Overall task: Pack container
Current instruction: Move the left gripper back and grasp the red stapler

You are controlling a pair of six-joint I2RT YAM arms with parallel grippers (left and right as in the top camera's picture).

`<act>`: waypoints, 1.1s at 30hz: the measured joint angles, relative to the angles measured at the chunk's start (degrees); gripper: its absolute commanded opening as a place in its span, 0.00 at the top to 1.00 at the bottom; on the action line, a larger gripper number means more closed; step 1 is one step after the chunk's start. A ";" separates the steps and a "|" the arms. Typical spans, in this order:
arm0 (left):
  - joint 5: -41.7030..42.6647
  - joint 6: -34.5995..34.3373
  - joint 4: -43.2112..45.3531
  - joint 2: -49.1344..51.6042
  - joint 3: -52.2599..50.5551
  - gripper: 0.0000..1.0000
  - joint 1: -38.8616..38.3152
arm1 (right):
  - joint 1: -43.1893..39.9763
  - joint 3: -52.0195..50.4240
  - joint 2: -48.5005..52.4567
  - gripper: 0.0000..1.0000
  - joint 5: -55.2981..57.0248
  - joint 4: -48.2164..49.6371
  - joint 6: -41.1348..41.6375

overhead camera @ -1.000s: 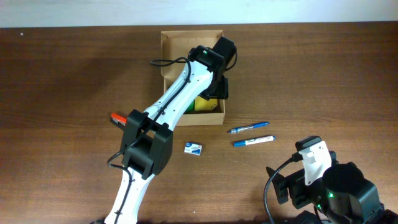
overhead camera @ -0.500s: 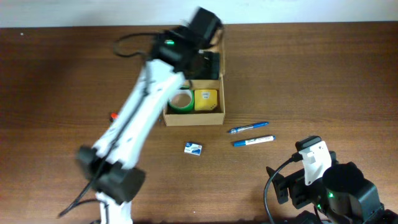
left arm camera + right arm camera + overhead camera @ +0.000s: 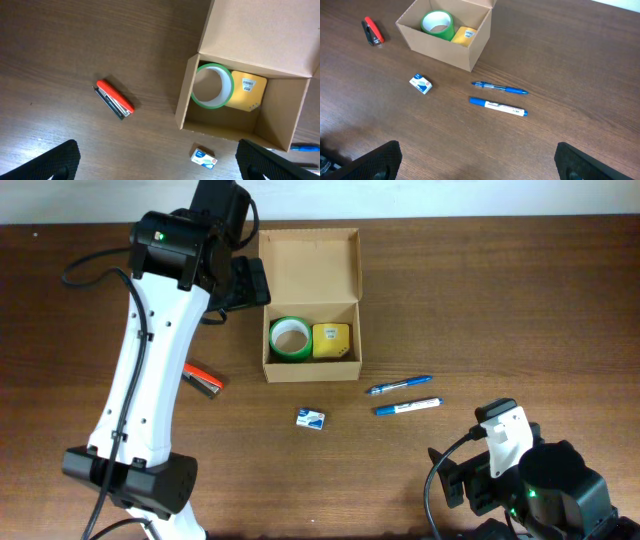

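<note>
The tan cardboard container (image 3: 345, 366) stands open at the back middle, its flap lid (image 3: 310, 265) lying back. Inside are a green tape roll (image 3: 291, 339) and a yellow item (image 3: 332, 339). My left gripper (image 3: 240, 283) is open and empty, high above the table just left of the container. In the left wrist view the container (image 3: 186, 102), a red stapler (image 3: 115, 98) and a small blue-white box (image 3: 204, 156) lie below the gripper (image 3: 160, 162). My right gripper (image 3: 479, 162) is open and empty at the front right.
A red stapler (image 3: 202, 378) lies left of the container. A small blue-white box (image 3: 311, 418) lies in front of it. A blue pen (image 3: 399, 386) and a blue marker (image 3: 408, 406) lie to its right. The left arm (image 3: 140, 380) spans the left side.
My left arm has swung left and back, off the container's inside to its left side. The tape roll and yellow item now show in the container. The right arm has not moved.
</note>
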 measured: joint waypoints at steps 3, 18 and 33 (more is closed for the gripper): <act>0.02 0.00 -0.02 0.00 0.00 0.00 -0.42 | 0.00 0.00 0.00 0.01 0.00 0.00 0.02; -1.79 -1.99 -2.10 -1.27 -0.85 0.00 -0.57 | 0.00 0.00 0.00 0.01 0.00 0.00 0.00; -3.10 -14.62 19.04 -33.55 -51.01 0.01 2.21 | 0.00 -0.09 0.00 0.01 0.02 0.02 -0.02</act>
